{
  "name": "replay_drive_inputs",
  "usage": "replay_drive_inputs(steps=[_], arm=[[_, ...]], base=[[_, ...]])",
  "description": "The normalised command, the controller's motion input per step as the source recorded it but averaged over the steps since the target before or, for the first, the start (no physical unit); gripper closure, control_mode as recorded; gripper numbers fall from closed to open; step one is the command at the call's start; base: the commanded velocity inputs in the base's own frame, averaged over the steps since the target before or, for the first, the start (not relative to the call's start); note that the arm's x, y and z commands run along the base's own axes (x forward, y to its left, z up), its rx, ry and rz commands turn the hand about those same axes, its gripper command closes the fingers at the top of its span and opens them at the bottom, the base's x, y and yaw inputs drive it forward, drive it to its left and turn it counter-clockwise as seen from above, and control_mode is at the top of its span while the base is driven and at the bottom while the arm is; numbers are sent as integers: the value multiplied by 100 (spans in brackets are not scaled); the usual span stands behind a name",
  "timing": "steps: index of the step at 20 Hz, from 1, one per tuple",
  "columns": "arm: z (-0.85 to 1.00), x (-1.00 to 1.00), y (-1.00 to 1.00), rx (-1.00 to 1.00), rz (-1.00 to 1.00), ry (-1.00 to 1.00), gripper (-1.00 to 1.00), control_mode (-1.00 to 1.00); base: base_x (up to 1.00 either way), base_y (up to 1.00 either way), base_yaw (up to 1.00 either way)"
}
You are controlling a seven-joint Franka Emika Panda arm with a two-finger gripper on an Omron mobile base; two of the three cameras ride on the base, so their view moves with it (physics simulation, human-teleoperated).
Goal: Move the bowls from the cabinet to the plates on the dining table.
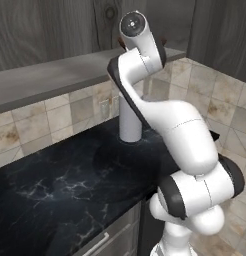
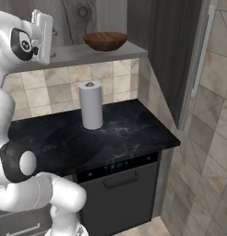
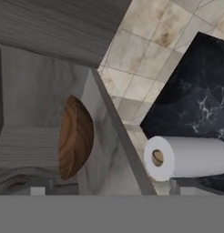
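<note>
Nearest the base cameras, the white arm [image 1: 195,170] is rising from below and bending up toward the wall cabinet [image 2: 87,18]. Its hand is sitting high, level with the grey shelf [image 2: 87,53] inside the cabinet. The pincer [image 3: 107,189] is standing wide open, holding nothing; in the hand view its two fingertips [image 3: 38,190] are showing at the bottom, spread well apart, with the shelf edge running between them.

One dark brown wooden bowl [image 2: 105,40] is resting upright on the shelf, toward its right end as the right base view shows it. In the hand view, which is rolled sideways, that bowl [image 3: 75,136] is lying ahead of the pincer, not touching the fingertips.

Below the shelf, a white paper towel roll [image 2: 92,105] is standing upright on the black marble bench [image 2: 129,133], near the tiled wall [image 2: 50,92]. A dark dishwasher front [image 2: 120,193] is sitting under the bench. An open cabinet door [image 2: 173,60] with a long pale bar handle [image 2: 202,50] is hanging to the right of the shelf.
</note>
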Motion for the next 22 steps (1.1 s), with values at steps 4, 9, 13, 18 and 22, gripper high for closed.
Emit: replay_drive_inputs(steps=[4, 9, 13, 18, 22], arm=[[1, 57, 0, 0, -2, 0, -100, -100], [0, 49, 0, 0, -4, 0, -100, -100], [0, 45, 0, 0, -5, 0, -100, -100], [0, 37, 0, 0, -6, 0, -100, -100], [-2, 42, 0, 0, -6, 1, -100, -100]], base=[[0, 0, 0], [0, 0, 0], [0, 0, 0], [0, 0, 0], [0, 0, 0]])
